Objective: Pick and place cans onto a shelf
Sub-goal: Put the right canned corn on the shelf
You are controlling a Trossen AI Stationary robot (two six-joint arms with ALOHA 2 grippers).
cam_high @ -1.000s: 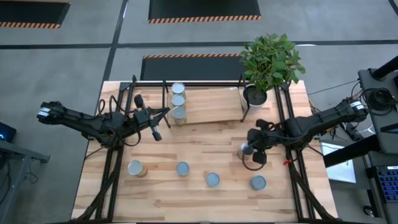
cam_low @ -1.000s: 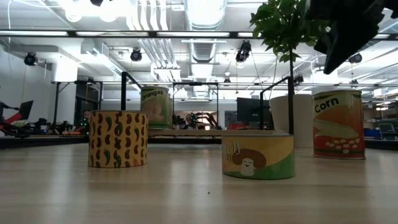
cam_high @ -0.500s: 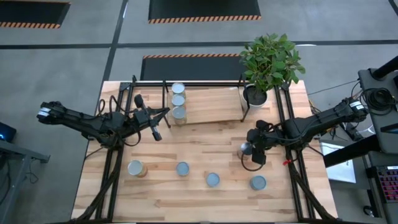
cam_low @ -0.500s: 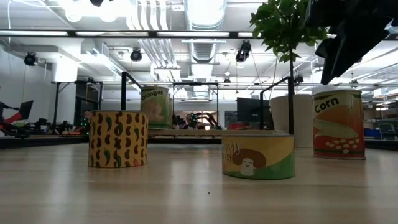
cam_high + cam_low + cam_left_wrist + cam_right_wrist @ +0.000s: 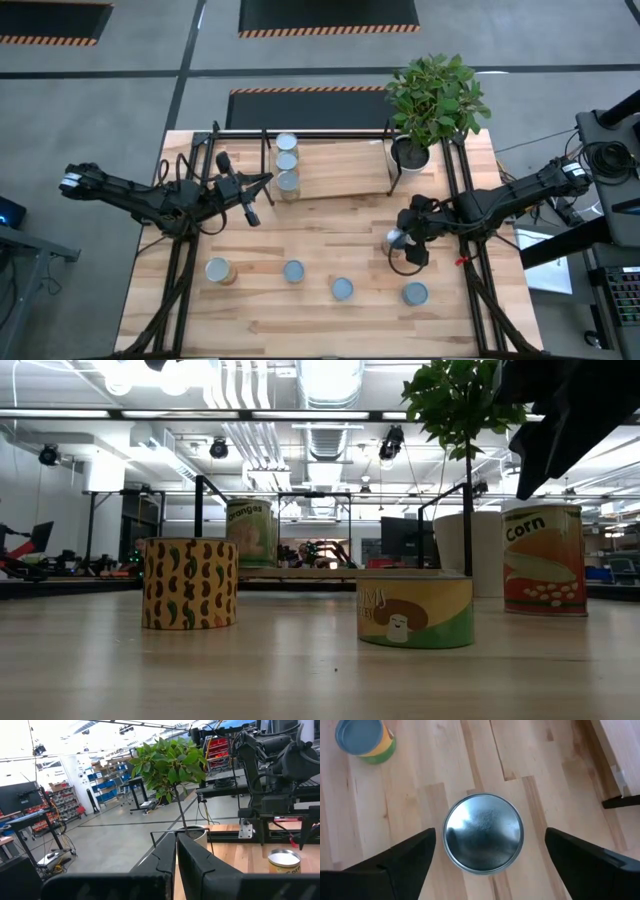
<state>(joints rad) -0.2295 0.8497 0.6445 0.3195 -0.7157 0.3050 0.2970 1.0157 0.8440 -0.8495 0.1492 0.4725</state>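
A can with a silvery top (image 5: 483, 832) stands upright on the table (image 5: 330, 240). My right gripper (image 5: 490, 834) hangs over it, open and slanting down, with one finger on each side of the can (image 5: 395, 238) and clear of it. In the low view this is the corn can (image 5: 543, 559) under the dark gripper. Three cans (image 5: 287, 162) stand in a row at the left end of the shelf (image 5: 345, 170). Several more cans (image 5: 293, 271) stand near the table's front edge. My left gripper (image 5: 252, 216) is shut and empty, held level above the table, left of the shelf.
A white pot with a green plant (image 5: 410, 152) stands at the shelf's right end, just behind my right arm. A yellow-green can (image 5: 365, 740) stands close to the one under my right gripper. Bare wood lies between the shelf and the front row of cans.
My right gripper has opened wide above the silvery-topped can, staying in place. The can has not moved.
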